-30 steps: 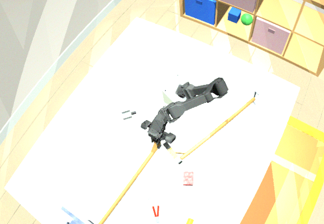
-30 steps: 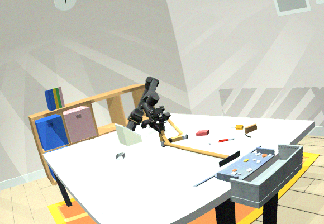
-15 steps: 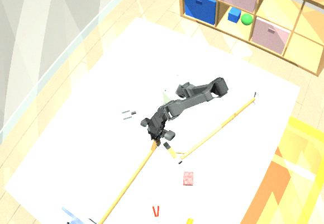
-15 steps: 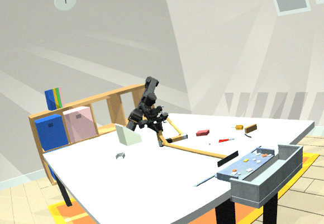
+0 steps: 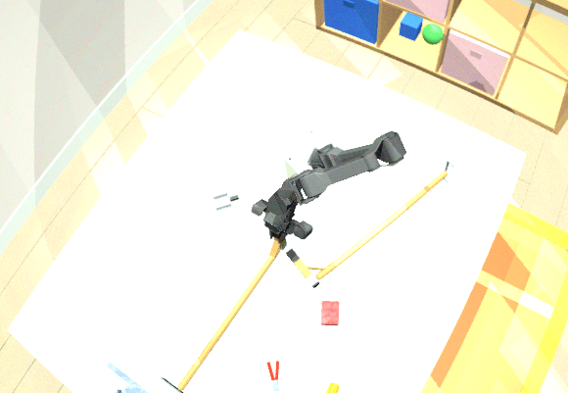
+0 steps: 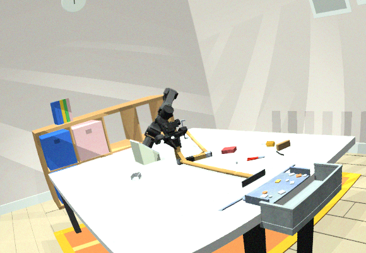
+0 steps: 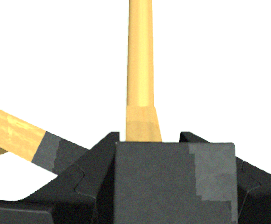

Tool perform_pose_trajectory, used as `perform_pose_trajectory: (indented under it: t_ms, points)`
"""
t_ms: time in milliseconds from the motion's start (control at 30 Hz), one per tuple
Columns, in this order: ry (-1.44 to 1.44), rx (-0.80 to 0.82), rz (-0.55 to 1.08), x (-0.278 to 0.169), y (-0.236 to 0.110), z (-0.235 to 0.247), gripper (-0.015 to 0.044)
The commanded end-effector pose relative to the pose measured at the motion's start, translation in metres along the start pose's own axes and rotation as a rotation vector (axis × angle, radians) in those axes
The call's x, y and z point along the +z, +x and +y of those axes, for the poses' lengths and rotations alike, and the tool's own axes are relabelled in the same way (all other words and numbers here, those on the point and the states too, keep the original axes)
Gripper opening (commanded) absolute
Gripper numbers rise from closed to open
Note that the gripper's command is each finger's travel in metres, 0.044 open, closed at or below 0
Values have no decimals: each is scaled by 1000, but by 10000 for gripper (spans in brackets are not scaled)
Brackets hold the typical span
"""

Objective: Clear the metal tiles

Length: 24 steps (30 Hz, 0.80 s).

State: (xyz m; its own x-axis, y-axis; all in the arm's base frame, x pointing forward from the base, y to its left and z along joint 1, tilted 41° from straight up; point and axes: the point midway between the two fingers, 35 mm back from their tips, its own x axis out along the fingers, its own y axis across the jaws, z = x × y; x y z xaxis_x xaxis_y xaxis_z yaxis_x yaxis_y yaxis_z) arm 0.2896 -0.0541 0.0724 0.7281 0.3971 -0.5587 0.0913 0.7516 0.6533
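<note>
My gripper [image 5: 277,238] [image 6: 178,149] [image 7: 143,137] is shut on the near end of the long scraper [image 5: 230,311] [image 6: 214,168] [image 7: 140,43], a yellow pole with a dark flat blade [image 5: 171,384] [image 6: 253,178]. The blade sits just short of the near end of the steel bench plate [image 6: 271,186] [image 5: 119,374]. Several small white and orange tiles [image 6: 278,181] [image 6: 281,192] lie scattered on the plate. The grey catch box [image 6: 300,208] stands at the plate's far end, over the table edge.
A second long yellow stick [image 5: 382,225] [image 6: 194,140] and a short grey-tipped tool [image 5: 299,262] [image 6: 197,158] lie close to my gripper. A red block [image 5: 330,313] [image 6: 228,149], a red-handled tool [image 5: 273,372] [image 6: 255,158] and small grey clips [image 5: 225,201] [image 6: 135,175] lie on the table. A shelf [image 5: 441,24] stands behind.
</note>
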Motion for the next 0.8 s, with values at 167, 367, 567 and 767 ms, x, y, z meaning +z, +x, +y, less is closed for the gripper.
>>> perform_pose_trajectory:
  t_ms: [167, 367, 567, 767]
  points:
    - [-5, 4, -6, -13, -10, 1, 0]
    - [-5, 4, -5, -19, -14, 1, 0]
    - [-7, 2, -2, -19, -14, -5, 0]
    - [-10, -1, 1, -18, -14, -13, 0]
